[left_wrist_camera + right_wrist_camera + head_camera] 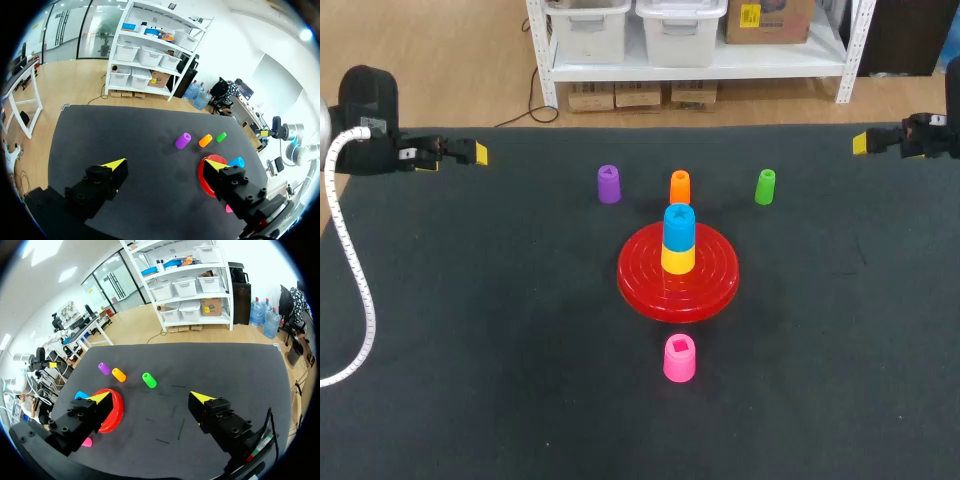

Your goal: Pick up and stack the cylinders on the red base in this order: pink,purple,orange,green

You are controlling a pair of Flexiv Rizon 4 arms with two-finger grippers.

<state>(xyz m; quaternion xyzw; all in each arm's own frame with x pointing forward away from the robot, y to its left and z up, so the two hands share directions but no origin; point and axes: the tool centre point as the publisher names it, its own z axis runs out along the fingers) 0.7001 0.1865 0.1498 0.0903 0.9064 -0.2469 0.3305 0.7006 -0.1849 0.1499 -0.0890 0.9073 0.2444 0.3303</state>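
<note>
The red base (720,285) lies mid-table with a yellow cylinder (678,259) and a blue cylinder (679,225) stacked on it. Behind it stand the purple (609,184), orange (680,186) and green (765,186) cylinders in a row. The pink cylinder (680,358) stands alone in front of the base. My left gripper (477,153) hovers at the far left, open and empty (165,163). At the far right my right gripper (861,143) is also open and empty (150,397). To its left are the green (149,380), orange (119,374) and purple (104,368) cylinders.
The black table mat (470,330) spreads wide around the base. A white cable (355,290) hangs from my left arm over the table's left edge.
</note>
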